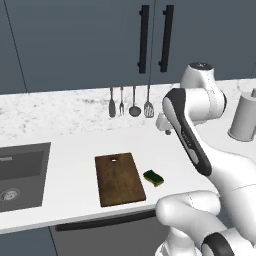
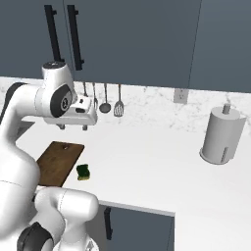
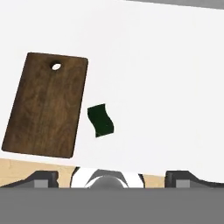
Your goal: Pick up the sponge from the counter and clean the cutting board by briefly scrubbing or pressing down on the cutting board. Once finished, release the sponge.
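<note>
One sponge (image 3: 100,120) just beside cutting board (image 3: 46,105), well below empty, wide-open jaws, on counter (image 3: 166,87)

This was a rendered home kitchen. A broad white table (image 1: 75,145) ran under dark blue-grey wall cabinets (image 1: 75,40) with long black handles (image 1: 144,37). Against the marble-look backsplash (image 2: 147,105) hung a row of cooking utensils (image 1: 134,102), a ladle and slotted turner among them. A dark sink basin (image 1: 22,175) was set into the table's left end, and a paper-towel holder (image 2: 220,135) stood toward its right. A wooden cutting board (image 1: 119,178) and a sponge (image 1: 153,177) lay near the front edge.
</note>
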You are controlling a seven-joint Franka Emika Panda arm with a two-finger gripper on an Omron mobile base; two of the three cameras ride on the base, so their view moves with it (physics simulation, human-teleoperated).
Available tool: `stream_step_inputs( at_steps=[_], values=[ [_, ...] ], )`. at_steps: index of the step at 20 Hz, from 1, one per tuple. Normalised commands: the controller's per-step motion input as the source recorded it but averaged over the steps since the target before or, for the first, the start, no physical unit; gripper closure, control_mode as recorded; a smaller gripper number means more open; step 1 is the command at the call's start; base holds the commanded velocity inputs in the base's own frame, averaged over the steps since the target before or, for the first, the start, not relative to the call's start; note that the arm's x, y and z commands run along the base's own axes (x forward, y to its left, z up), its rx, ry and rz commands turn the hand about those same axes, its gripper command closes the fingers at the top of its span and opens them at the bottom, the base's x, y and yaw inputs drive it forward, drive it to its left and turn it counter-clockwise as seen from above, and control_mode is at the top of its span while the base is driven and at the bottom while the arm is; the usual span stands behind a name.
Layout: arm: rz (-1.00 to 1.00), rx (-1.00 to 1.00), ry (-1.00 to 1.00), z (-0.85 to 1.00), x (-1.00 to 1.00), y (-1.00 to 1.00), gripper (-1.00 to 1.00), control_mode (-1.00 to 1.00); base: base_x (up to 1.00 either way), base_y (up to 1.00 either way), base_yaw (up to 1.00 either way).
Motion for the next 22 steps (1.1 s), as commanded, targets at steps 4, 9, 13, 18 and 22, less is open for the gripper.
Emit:
stream_step_inputs(
  at_steps=[4,9,13,18,22],
  values=[
    [0.03,-0.05,0.0,-0.55,-0.16,0.0,-1.0,-1.0,0.0,0.0,0.0],
    [0.04,0.0,0.0,-0.65,-0.03,0.0,-1.0,-1.0,0.0,0.0,0.0],
    [0.06,0.01,0.0,-0.68,0.01,0.0,-1.0,-1.0,0.0,0.0,0.0],
    [0.1,0.0,0.05,-0.57,0.16,0.1,-1.0,-1.0,0.0,0.0,0.0],
    [0.08,0.0,0.12,-0.43,0.24,0.22,-1.0,-1.0,0.0,0.0,0.0]
  ],
)
